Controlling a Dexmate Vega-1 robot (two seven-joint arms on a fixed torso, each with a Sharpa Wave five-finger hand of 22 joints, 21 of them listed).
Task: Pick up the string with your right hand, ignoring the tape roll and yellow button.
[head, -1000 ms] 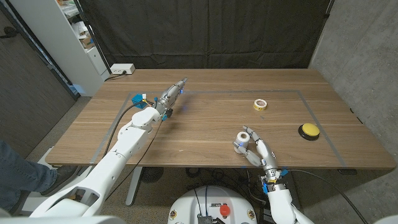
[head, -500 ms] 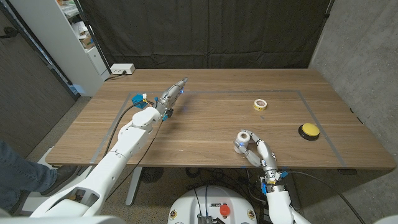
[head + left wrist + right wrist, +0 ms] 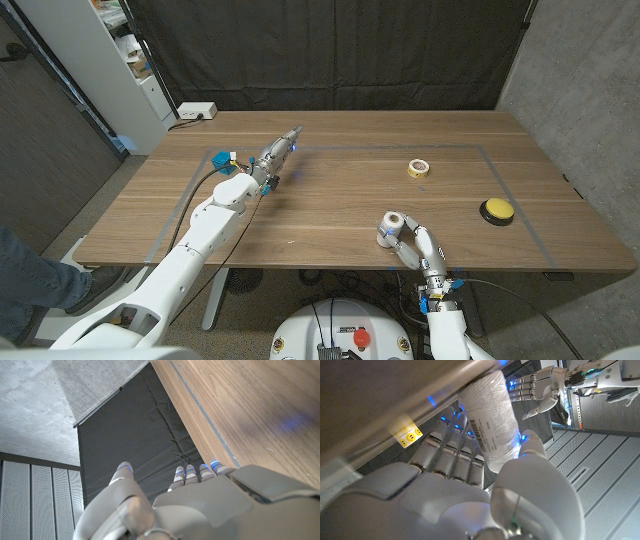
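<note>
Right now my right hand grips the string, a white spool (a barcode label shows on its wrap in the wrist view), near the table edge closest to me, fingers and thumb wrapped around it. Beyond the string sits the tape roll; the yellow button lies well off to its right. My left hand is far to its left, fingers straight, holding nothing.

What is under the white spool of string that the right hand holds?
The white spool of string sits in the right hand, with the wooden table below. Whether it touches the table is hidden.
</note>
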